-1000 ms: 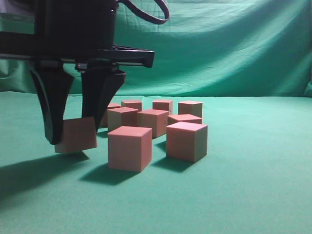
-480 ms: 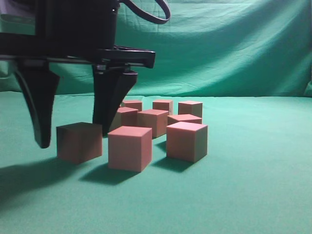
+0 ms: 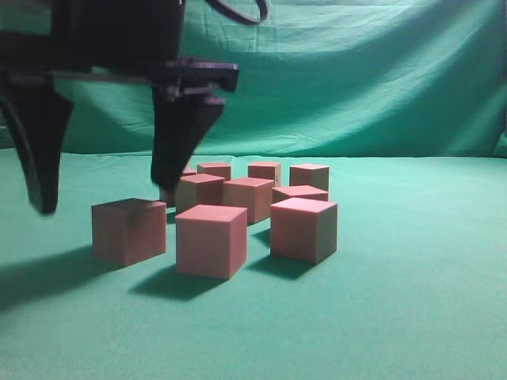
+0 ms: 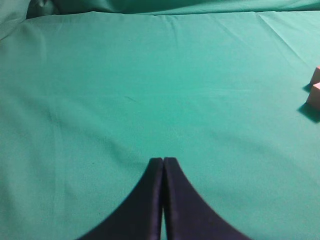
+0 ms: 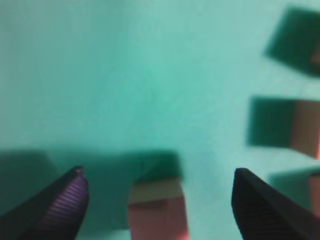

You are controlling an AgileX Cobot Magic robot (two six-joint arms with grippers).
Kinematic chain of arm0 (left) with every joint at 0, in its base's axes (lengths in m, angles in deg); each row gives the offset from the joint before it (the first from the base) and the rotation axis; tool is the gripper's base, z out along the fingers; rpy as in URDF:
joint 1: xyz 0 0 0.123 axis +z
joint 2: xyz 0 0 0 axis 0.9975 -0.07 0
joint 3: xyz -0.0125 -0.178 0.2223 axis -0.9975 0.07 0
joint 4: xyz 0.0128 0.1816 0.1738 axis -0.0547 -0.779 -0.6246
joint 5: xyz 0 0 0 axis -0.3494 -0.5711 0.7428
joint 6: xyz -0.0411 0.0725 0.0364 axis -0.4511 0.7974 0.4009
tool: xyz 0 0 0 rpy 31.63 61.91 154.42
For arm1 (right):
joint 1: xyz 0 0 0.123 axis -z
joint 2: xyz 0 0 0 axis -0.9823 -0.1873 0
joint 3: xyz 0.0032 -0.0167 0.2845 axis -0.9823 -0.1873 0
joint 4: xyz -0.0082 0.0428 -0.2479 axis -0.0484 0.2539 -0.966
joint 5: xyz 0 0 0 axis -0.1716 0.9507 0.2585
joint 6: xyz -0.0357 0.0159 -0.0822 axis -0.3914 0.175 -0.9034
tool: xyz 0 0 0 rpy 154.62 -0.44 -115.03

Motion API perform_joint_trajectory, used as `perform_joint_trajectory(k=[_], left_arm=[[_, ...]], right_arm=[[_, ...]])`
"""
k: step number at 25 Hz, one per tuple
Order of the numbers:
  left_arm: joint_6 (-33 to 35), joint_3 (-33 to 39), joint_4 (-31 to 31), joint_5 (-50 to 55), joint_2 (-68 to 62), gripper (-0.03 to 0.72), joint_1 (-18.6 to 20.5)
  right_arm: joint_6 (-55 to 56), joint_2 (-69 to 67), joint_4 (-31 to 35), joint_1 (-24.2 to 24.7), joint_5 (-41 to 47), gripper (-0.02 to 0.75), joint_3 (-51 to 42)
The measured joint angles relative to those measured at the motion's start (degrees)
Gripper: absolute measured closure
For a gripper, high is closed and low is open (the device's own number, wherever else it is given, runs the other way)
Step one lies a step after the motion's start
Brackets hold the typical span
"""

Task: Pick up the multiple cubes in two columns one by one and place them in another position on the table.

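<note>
One reddish-pink cube (image 3: 128,230) rests on the green table (image 3: 396,317), left of the other cubes. My right gripper (image 3: 103,196) hangs open just above it, one finger on each side and neither touching. The right wrist view shows the same cube (image 5: 157,210) lying between the wide-apart jaws of the right gripper (image 5: 159,175). Several more cubes stand in a cluster to its right, the nearest two (image 3: 211,241) (image 3: 303,229) in front. My left gripper (image 4: 163,160) is shut over bare cloth, with cube edges (image 4: 315,95) at the far right of its view.
Green cloth forms the backdrop (image 3: 356,79) behind the table. Open cloth stretches in front of the cluster and to its right. More cubes (image 5: 306,127) sit blurred at the right edge of the right wrist view.
The right gripper's jaws have spread wide and let go of the left cube, which settled flat on the cloth. The gripper has risen slightly. The other cubes have not moved.
</note>
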Motion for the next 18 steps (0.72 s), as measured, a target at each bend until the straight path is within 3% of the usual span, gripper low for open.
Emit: perform_joint_trajectory(k=[4,12,14,18], left_arm=[[0.0,0.0,0.0,0.0,0.0,0.688,0.0],[0.0,0.0,0.0,0.0,0.0,0.688,0.0],[0.0,0.0,0.0,0.0,0.0,0.688,0.0],[0.0,0.0,0.0,0.0,0.0,0.688,0.0]], right_arm=[[-0.1,3.4,-3.6,0.0,0.3,0.199,2.6],[-0.2,13.3,-3.6,0.0,5.4,0.67,12.7],[-0.2,16.3,-2.8,0.0,5.4,0.738,14.2],[-0.3,23.7,-1.1,0.0,5.1,0.738,15.2]])
